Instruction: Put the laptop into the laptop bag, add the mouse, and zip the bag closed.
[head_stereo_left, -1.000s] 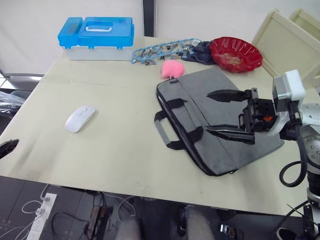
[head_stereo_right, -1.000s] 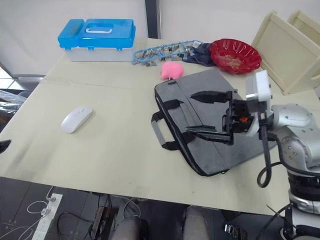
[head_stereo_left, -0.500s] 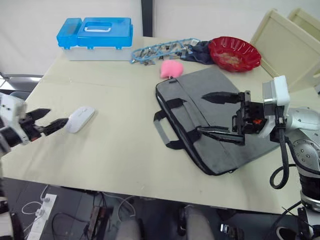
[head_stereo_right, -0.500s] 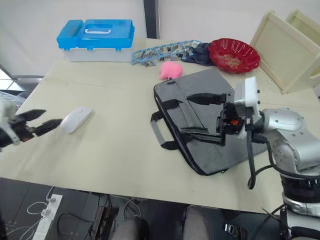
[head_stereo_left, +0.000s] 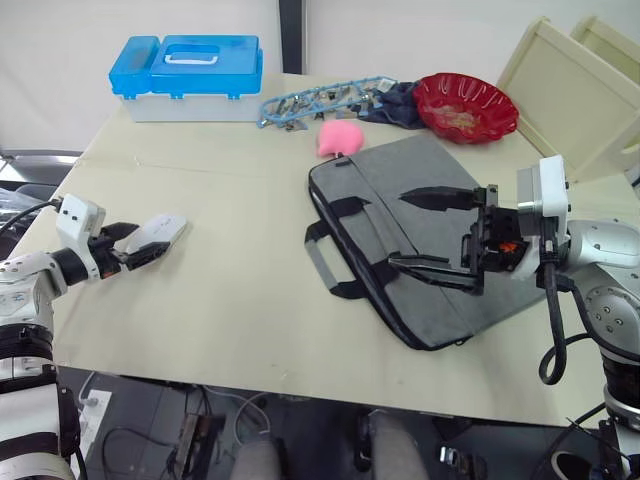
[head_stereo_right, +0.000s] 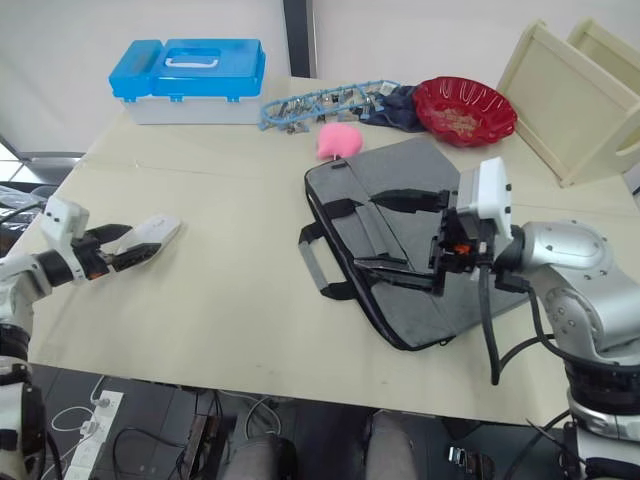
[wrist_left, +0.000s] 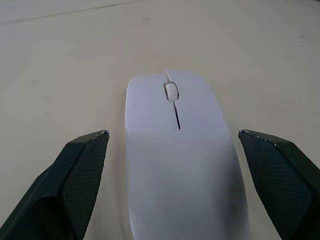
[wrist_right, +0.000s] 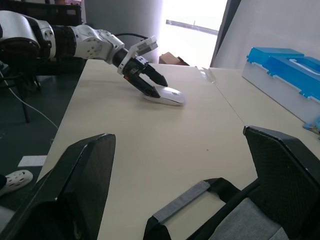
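Mouse (wrist_left: 177, 150) on the table (head_stereo_left: 240, 300), well left of the laptop bag (head_stereo_left: 440, 250), now straddled by the spread fingers of the left gripper (head_stereo_left: 130, 247), which has just arrived, grasp pending; right gripper (head_stereo_left: 440, 235) hovers wide over the bag.

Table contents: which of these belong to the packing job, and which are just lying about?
Job items:
- mouse, between the open left gripper fingers
- laptop bag, under the open right gripper

Lying about:
- blue box
- pink fuzzy object
- red bowl
- blue clips
- dark cloth
- wooden trays
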